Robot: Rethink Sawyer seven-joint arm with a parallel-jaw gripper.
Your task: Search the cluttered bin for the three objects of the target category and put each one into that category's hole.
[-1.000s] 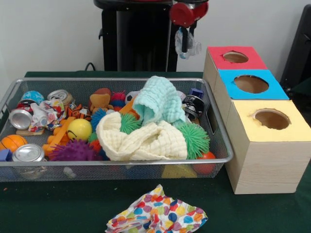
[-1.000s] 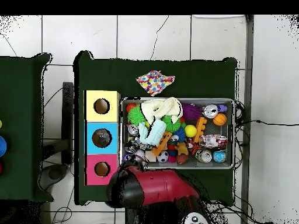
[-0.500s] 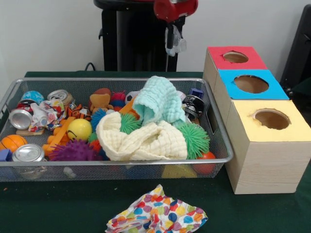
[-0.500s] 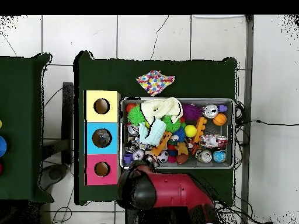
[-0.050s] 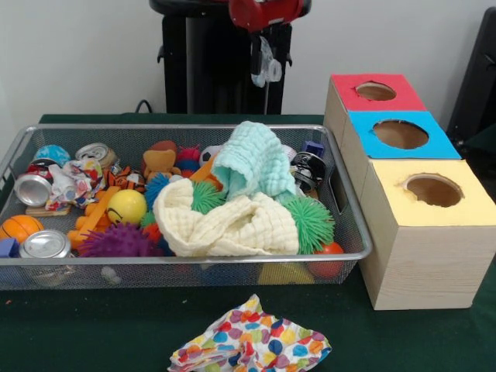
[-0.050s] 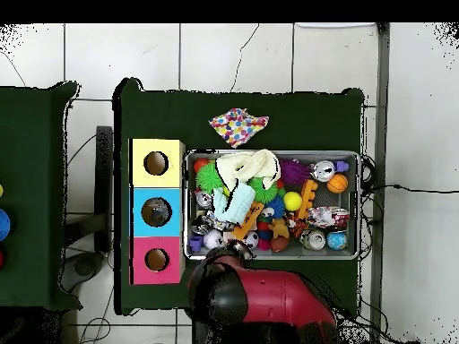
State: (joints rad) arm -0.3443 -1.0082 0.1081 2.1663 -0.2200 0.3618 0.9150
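Leftward across the front view went the red and black arm, from above the gap beside the red-topped box to a spot over the far rim of the bin, while everything in the bin kept its place. The end effector [image 5: 264,66] hung high at the top of that view with a small crumpled clear-and-white scrap dangling at its tips; whether it was clamped on the scrap or merely draped by it I cannot tell.

The silver wire-mesh bin [image 5: 350,232] sat on the dark green tabletop [image 5: 93,333], filled with clutter. Near its middle lay a cream muslin cloth [image 5: 232,225], with a mint green cloth [image 5: 252,159] heaped just behind it. Green spiky balls [image 5: 311,221] poked out beside the cloths, and a yellow smiley ball [image 5: 126,206] and a purple spiky ball [image 5: 116,242] lay left of them. Crushed silver cans [image 5: 45,244] sat at the left end.

Just beside the bin stood three wooden boxes in a row, each with a round hole: red-topped [image 5: 376,91], blue-topped [image 5: 400,134] and yellow-topped [image 5: 432,191]. A polka-dot cloth [image 5: 249,345] lay crumpled on the tabletop in front of the bin.
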